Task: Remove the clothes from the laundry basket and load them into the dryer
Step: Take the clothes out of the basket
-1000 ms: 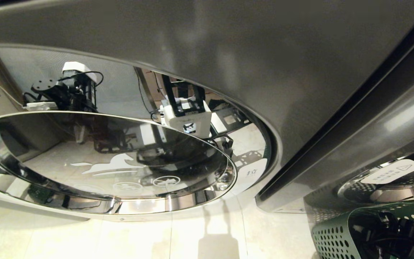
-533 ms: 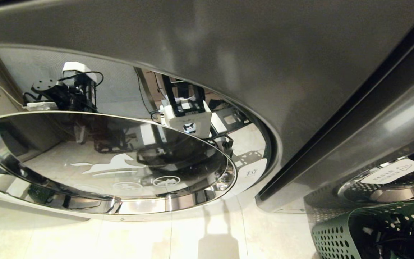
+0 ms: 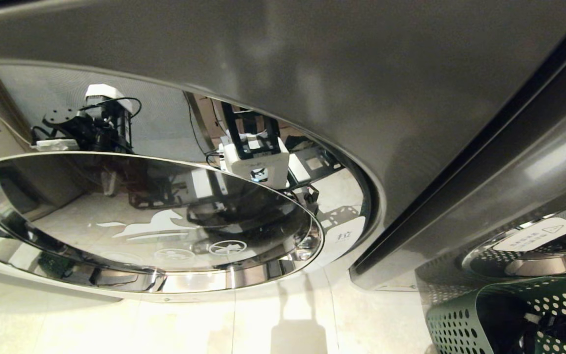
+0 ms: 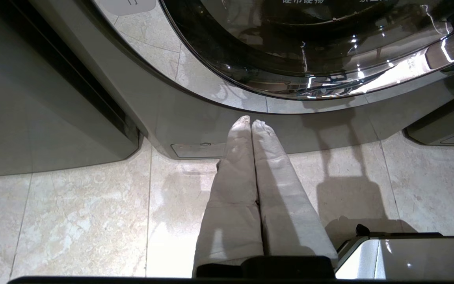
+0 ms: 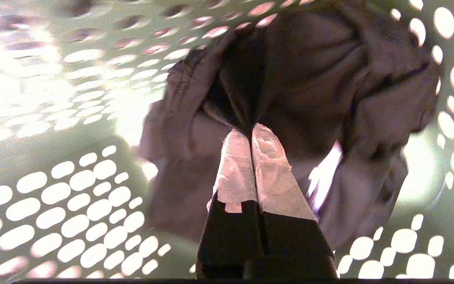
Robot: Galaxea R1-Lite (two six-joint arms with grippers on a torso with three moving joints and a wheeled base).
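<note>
Right pincer (image 5: 251,132): inside the laundry basket (image 5: 73,189), its two taped fingers (image 5: 235,165) pressed together and nipping a fold of a dark garment (image 5: 309,90).
Garment: bunched and creased, gathered at the fingertips, a stitched seam along one edge; it hangs against the perforated green wall.
Laundry basket: on the floor at the lower right of the head view (image 3: 460,319), just in front of the right-hand grey machine (image 3: 533,187); dark shapes show inside it, too dim to tell apart.
Left pincer (image 4: 250,123): low above the tiled floor (image 4: 73,221), fingers pressed together with nothing between them, pointing at the base of the machine ahead.
Machine ahead: large chrome-rimmed round glass door (image 3: 165,221), closed, with white icons on the glass and the robot's reflection in it.
Right-hand machine door (image 3: 528,250): only a chrome edge and a white warning label are visible.
</note>
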